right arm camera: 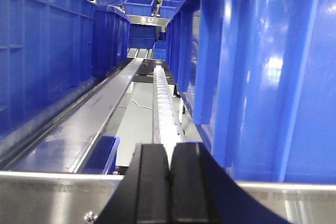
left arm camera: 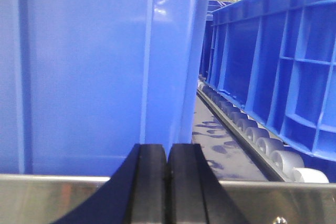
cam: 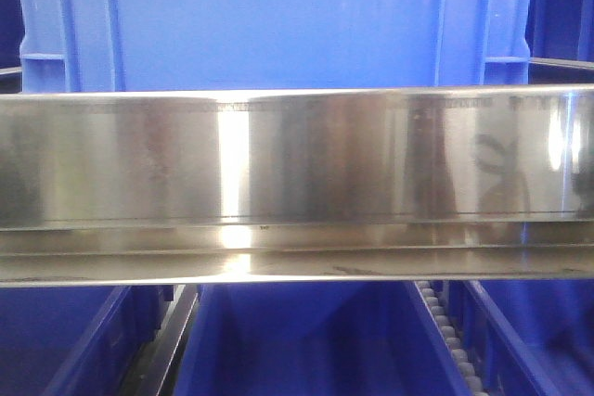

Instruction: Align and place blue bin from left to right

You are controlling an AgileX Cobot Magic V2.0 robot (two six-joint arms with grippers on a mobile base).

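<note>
With my left end effector [left arm camera: 167, 156] and right end effector [right arm camera: 169, 156] both pinched closed and empty, I judge I'm set to nudge, not grip, the blue bin [cam: 278, 25] standing just behind the steel rail [cam: 297, 159].

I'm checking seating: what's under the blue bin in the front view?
A stainless rail hides the blue bin's base; its support cannot be seen. Lower down, a roller track shows.
</note>
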